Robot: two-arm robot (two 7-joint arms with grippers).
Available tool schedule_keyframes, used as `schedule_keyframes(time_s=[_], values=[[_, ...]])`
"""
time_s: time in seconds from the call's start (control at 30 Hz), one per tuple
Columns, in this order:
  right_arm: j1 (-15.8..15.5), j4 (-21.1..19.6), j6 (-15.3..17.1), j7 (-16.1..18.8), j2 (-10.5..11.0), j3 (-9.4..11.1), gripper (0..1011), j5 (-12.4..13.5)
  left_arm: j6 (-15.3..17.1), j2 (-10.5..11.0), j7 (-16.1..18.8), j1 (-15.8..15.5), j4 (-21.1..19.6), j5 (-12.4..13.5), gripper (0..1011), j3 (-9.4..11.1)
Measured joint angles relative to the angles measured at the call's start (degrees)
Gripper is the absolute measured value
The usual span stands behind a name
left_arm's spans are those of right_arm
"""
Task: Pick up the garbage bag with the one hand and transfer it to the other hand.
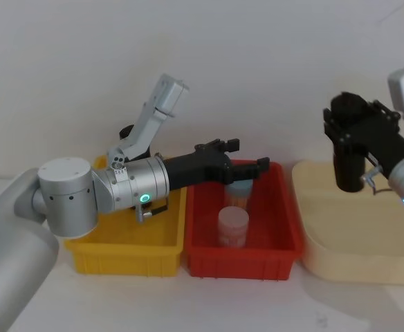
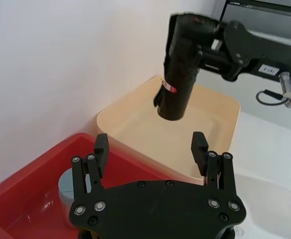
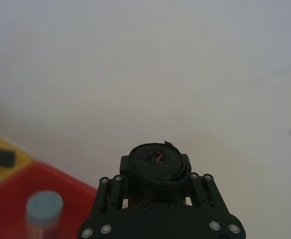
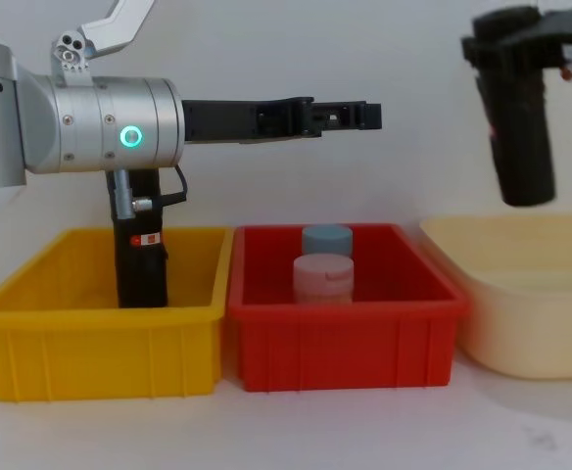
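— Whereabouts of the garbage bag [image 4: 521, 127]?

— Up in the air, upright, clamped near its top end by the right hand [image 1: 357, 123]. Fingers closed on either side of the roll. Hangs above the cream tray [image 4: 521, 343], lower end clear of the rim.

— And measured against the left hand [image 1: 247, 155]?

— Well apart. Left hand stretched out level above the red bin [image 4: 345, 343], fingers spread wide with nothing between them, tips pointed toward the bag. Sits lower than the bag's top end, roughly level with its upper half.

— Anything added by the chest view?

— Plainly shows the gap of air between the bag's lower end and the tray. Also brings out a slimmer black roll [image 4: 141, 264] with a red-and-white label, standing upright in the yellow bin [image 4: 90, 352] just behind the green-lit left wrist.

— From the wrist views?

— Left wrist view: looks between the spread fingers straight at the bag, with a small red mark on its side and a loose flap of plastic near the lower end. Right wrist view: looks along the roll at its end face, wound layers in a spiral, gripped tight on both sides.

— Around all that?

— Two jars in the red bin, blue-capped jar [image 4: 326, 239] behind, pink-capped jar [image 4: 323, 277] in front. Bins and tray side by side on the white tabletop [image 4: 364, 421].
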Motion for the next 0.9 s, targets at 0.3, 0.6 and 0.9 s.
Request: schedule_keyframes(time_s=[0.3,0.6,0.9], values=[[-2.9,-0.7,1.8,-1.5,1.2,1.3,560,-0.9,0.0,0.0,0.0,0.0,0.0,0.0,1001,0.0],[-4.0,-0.7,2.5,-2.3,1.6,1.8,773,-1.6,0.0,0.0,0.0,0.0,0.0,0.0,1001,0.0],[-4.6,-0.7,2.9,-2.7,1.8,2.1,1001,-1.9,0.0,0.0,0.0,0.0,0.0,0.0,1001,0.0]])
